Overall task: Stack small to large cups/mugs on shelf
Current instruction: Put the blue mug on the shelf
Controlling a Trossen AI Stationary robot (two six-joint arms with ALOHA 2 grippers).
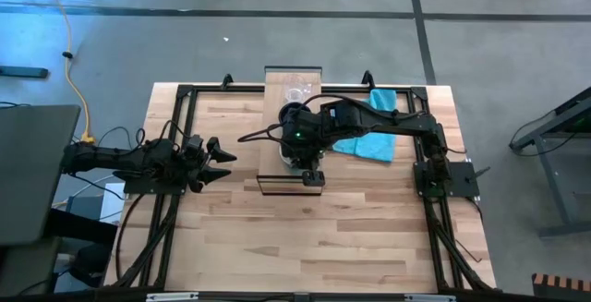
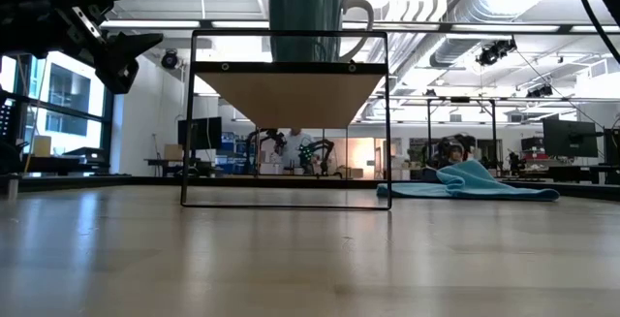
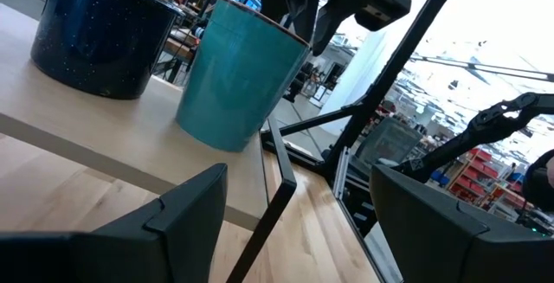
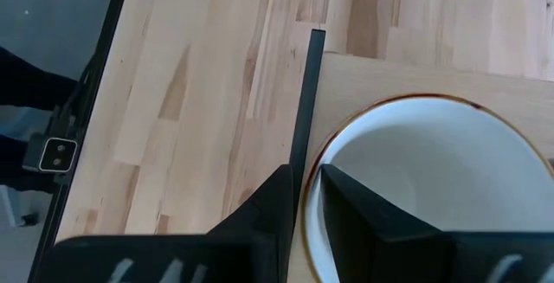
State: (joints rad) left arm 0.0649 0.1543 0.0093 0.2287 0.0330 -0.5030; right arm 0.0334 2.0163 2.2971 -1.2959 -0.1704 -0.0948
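On the shelf (image 1: pixel 293 85), right gripper (image 4: pixel 299 198) at mug (image 4: pixel 433 188) rim

Three cups stand in a row on the shelf (image 1: pixel 292 78), cloth (image 1: pixel 371 136) beside it.

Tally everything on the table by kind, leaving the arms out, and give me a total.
Cups and mugs: 3 (small clear glass cup, dark speckled mug, teal mug with a white inside)
Shelves: 1 (long light-wood shelf on a dark frame)
Cloths: 1 (crumpled turquoise cloth)
Total: 5
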